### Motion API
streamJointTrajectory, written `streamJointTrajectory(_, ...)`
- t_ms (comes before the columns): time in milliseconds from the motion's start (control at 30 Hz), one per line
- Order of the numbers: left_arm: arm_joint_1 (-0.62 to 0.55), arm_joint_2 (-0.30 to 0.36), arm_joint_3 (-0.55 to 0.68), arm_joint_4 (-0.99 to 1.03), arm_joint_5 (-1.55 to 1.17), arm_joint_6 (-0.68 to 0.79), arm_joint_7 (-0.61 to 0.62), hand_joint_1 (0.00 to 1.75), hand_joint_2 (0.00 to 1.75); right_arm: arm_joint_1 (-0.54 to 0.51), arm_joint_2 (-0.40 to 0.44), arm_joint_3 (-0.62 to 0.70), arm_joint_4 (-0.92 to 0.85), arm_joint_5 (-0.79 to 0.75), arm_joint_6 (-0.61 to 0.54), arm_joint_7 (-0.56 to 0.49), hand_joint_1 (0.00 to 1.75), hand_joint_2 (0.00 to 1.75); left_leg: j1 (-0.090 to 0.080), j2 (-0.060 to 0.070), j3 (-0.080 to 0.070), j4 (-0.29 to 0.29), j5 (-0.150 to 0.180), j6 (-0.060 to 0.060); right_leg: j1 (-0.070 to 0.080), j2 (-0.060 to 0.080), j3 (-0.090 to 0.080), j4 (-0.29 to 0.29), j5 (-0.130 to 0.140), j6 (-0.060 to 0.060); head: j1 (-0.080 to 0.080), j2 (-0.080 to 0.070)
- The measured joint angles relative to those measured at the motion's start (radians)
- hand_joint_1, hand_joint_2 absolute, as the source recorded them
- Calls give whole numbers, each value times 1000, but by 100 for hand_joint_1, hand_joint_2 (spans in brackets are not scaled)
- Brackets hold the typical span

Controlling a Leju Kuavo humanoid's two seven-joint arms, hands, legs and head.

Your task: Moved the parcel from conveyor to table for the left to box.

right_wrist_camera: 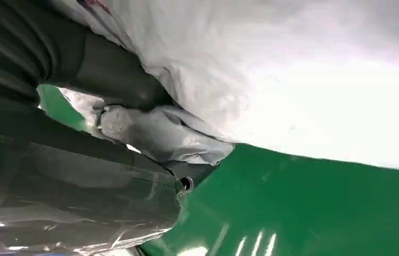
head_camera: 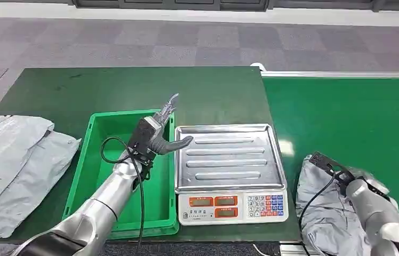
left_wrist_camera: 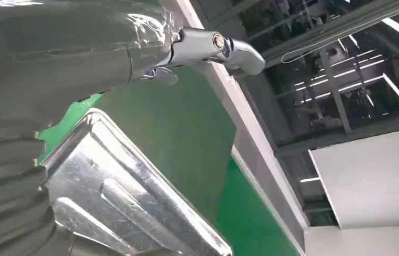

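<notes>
Crinkled grey plastic parcel [head_camera: 325, 213], shiny ribbed metal scale tray [head_camera: 229, 157], glossy green plastic bin [head_camera: 88, 170].

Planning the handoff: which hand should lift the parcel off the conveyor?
Right. The right hand already rests on the grey parcel on the conveyor. The left hand hovers empty over the bin, far across the scale.

Dark green table [head_camera: 53, 88] carries bin [head_camera: 88, 176], scale [head_camera: 229, 165], grey bags [head_camera: 10, 165].
</notes>
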Motion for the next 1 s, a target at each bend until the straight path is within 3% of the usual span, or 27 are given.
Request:
streamJointTrajectory(233,1,1,0,-1,0,2,0,0,175,0,1,5,0,-1,-27,-21,175,175,0,0,-1,0,0,0,0,0,-1,0,0,0,0,0)
streamJointTrajectory(333,9,3,6,-10,0,2,-5,0,175,-2,6,5,0,-25,-148,-83,175,175,0,0,-2,0,0,0,0,0,-1,0,0,0,0,0)
streamJointTrajectory(467,33,4,16,-32,0,1,-11,0,175,-8,18,0,-28,-107,-436,-231,175,175,0,0,-2,0,0,0,0,0,-2,0,0,0,0,0)
streamJointTrajectory(600,40,4,16,-43,0,0,-11,0,175,-25,20,-7,-46,-129,-500,-261,175,175,0,0,-2,0,0,0,0,0,-2,0,0,0,0,0)
streamJointTrajectory(700,41,2,16,-47,0,-3,-6,0,175,-4,27,-34,-84,-207,-702,-395,175,175,-1,0,-3,0,0,0,-1,0,-4,0,0,0,0,0)
streamJointTrajectory(767,41,-3,16,-46,-3,-7,-3,0,175,20,37,-91,-158,-286,-809,-569,175,175,0,-1,-4,0,0,0,0,0,-5,0,0,0,0,0)
streamJointTrajectory(833,34,-14,16,-39,-3,-10,-10,0,175,69,53,-167,-283,-438,-828,-711,175,175,0,-3,-4,0,0,0,0,-2,-4,0,0,0,0,0)
streamJointTrajectory(933,22,-30,16,-27,0,-18,-18,0,175,171,74,-186,-494,-672,-832,-754,175,175,0,-7,-7,0,1,1,0,-6,-5,0,-1,1,0,0)
streamJointTrajectory(1000,16,-37,16,-21,4,-18,-19,0,175,257,99,-188,-665,-706,-834,-757,175,175,0,-7,-7,0,0,1,0,-6,-5,0,-1,1,0,0)
